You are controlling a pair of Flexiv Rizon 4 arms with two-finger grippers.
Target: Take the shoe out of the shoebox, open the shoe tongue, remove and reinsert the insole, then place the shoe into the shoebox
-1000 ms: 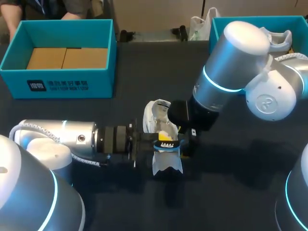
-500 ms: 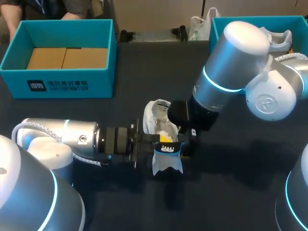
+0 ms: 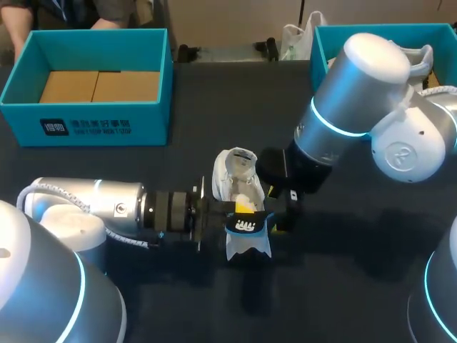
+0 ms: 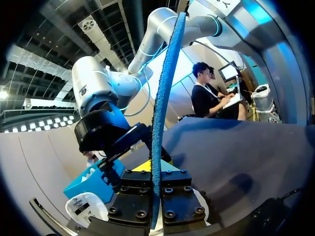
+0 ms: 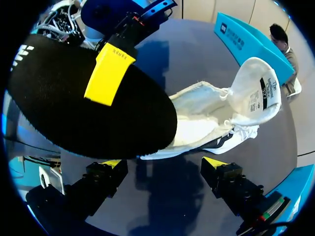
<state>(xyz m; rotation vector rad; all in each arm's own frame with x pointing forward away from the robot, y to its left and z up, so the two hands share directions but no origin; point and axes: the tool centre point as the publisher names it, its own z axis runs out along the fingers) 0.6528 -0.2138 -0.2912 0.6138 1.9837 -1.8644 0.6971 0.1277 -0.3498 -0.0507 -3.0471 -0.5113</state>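
The white shoe (image 3: 234,175) stands upright on the dark table, its tongue pulled open; in the right wrist view the shoe (image 5: 216,110) lies just ahead of my right gripper. My left gripper (image 3: 243,209) is shut on the dark insole (image 3: 246,225), held on edge beside the shoe's opening. In the left wrist view the insole (image 4: 161,113) rises as a thin blue strip from between the left gripper (image 4: 156,169) fingers. My right gripper (image 3: 280,211) hangs open right of the insole, holding nothing. From the right wrist, the insole's (image 5: 88,103) black face fills the space ahead of the right gripper (image 5: 164,164).
A teal shoebox (image 3: 21,86) with a cardboard floor stands at the back left. A second teal box (image 3: 321,43) at the back right holds another white shoe (image 3: 414,57). A white plastic bag (image 3: 294,39) lies at the table's far edge.
My right arm has drawn a little to the right, away from the shoe. The left gripper and the insole have stayed almost in place.
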